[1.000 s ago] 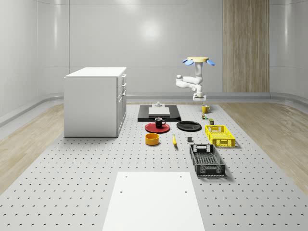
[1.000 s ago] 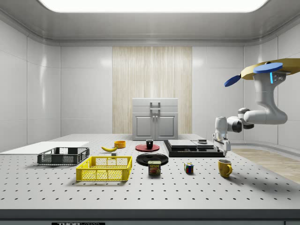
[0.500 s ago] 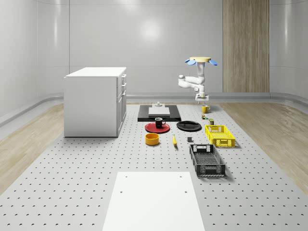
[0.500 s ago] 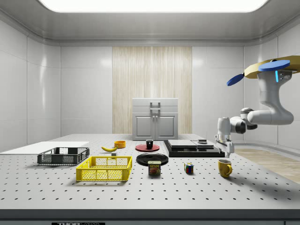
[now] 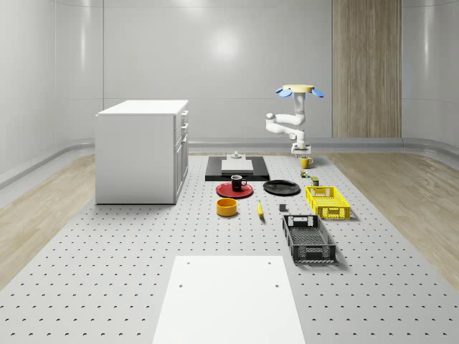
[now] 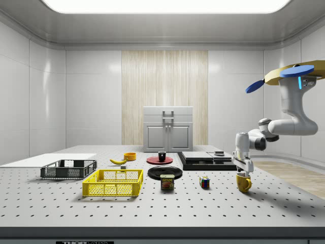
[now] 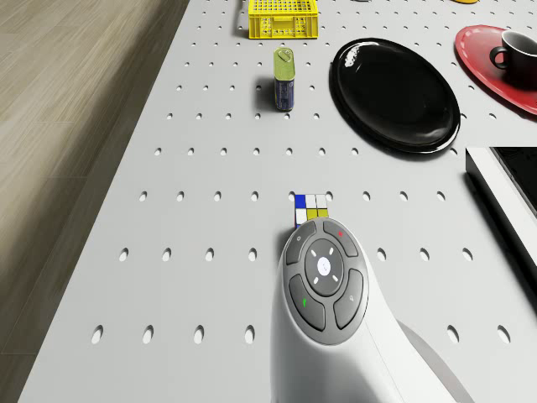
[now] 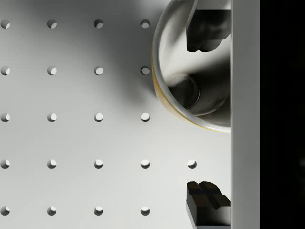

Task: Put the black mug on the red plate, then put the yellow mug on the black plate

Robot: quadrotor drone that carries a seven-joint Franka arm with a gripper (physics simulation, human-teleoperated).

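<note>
Drone hovers at the side view's right; gripper, fingers spread, straddles the yellow mug's rim.

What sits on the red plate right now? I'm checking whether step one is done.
The black mug stands upright on the red plate, as the drone view confirms. The patch of plate under the mug is covered, so nothing can be seen there.

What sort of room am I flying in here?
Most likely a simulated robotics lab: a perforated workbench like an optical table, bare curved wall panels, and test props such as crates and plates.
</note>
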